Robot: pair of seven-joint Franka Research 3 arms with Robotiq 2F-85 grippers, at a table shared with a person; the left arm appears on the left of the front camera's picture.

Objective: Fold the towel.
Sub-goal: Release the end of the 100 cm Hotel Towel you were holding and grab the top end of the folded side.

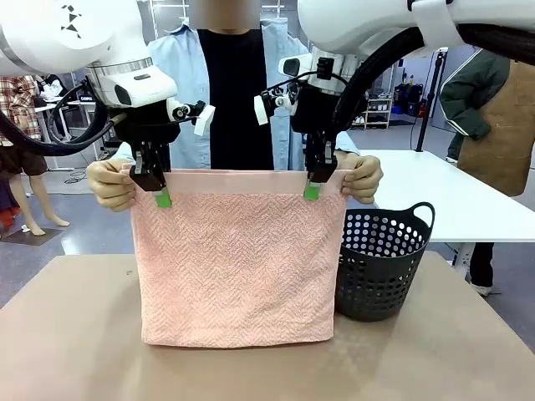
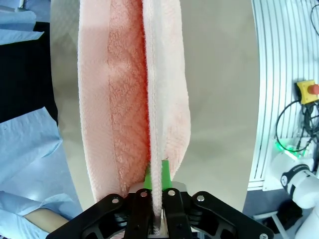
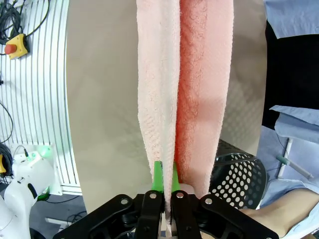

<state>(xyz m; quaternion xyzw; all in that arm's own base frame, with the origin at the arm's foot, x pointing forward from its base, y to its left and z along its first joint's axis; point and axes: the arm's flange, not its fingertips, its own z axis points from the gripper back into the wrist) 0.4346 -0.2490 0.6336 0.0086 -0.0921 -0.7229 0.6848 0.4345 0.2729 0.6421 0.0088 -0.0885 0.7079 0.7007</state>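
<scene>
Hiding the basket (image 1: 386, 261) partly, towel (image 1: 238, 267) hangs pinched by left end effector (image 1: 162, 198) and right end effector (image 1: 312, 190).

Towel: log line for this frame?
towel: hanging, bottom edge on table | left gripper: shut on top edge | right gripper: shut on top edge | person's hands: holding top corners | basket: beside towel

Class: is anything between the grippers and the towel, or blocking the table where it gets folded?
Nothing visible. Both the left gripper and right gripper clamp the towel; the perforated basket stands off to its side.
</scene>
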